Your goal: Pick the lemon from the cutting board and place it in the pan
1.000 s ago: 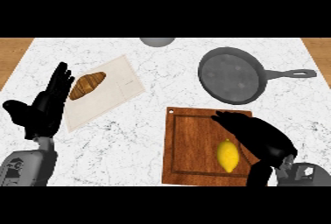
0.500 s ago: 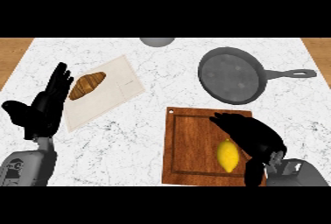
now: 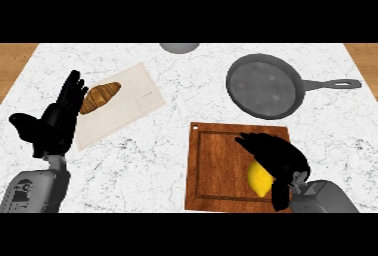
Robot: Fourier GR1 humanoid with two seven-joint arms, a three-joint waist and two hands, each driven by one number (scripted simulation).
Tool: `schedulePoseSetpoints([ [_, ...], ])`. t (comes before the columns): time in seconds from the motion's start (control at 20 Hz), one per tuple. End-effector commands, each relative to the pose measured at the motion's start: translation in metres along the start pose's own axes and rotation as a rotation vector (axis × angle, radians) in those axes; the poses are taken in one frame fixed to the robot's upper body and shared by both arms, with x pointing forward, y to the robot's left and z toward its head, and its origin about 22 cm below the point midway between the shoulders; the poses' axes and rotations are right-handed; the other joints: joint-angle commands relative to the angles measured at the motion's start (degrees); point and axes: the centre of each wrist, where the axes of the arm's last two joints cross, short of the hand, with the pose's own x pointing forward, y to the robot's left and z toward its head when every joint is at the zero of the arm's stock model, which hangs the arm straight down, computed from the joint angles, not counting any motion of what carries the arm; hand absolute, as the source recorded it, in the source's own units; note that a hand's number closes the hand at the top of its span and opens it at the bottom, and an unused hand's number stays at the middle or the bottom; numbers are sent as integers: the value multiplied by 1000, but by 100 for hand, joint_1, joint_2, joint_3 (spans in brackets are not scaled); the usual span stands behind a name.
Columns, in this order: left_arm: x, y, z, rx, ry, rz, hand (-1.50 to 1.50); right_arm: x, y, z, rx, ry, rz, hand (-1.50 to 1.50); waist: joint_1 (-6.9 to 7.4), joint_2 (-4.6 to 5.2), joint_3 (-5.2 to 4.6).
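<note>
A yellow lemon [image 3: 258, 181] lies on the wooden cutting board [image 3: 218, 170] at the lower right of the counter. My right hand [image 3: 279, 157] is over the lemon, fingers curving across its top and right side and the thumb down by its lower right; much of the lemon is hidden. The dark grey pan [image 3: 265, 92] sits beyond the board, its handle pointing right. At the left edge my left hand [image 3: 53, 120] rests open, fingers up.
A croissant [image 3: 100, 96] lies on a pale cloth [image 3: 125, 108] at the left, next to my left hand. A grey round object [image 3: 179, 47] shows at the counter's far edge. Wood floor shows past both far corners.
My right hand has moved left and lowered onto the lemon, covering more of it, with the fingers not yet curled round it. The left hand has moved slightly right.
</note>
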Motion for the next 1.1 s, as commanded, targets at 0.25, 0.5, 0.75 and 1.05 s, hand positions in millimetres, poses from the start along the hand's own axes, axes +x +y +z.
schedulePoseSetpoints([
  [0.25, -27, -11, -6, 0, 13, 12, 0, 4, 3, -23, 75, 16, 5, -150, -11, 3, -1],
  [0.5, -2, 6, -2, -6, 5, 0, 0, 0, 27, -3, 90, -124, 81, 150, -14, -5, 0],
  [0.75, 5, 9, -8, 0, -8, -8, 0, -34, 23, -29, 52, -118, 53, 150, 6, 4, 1],
  [1.05, -1, -4, -2, 10, -1, -4, 0, 23, 48, -16, -52, -120, 30, 150, -22, -4, 0],
])
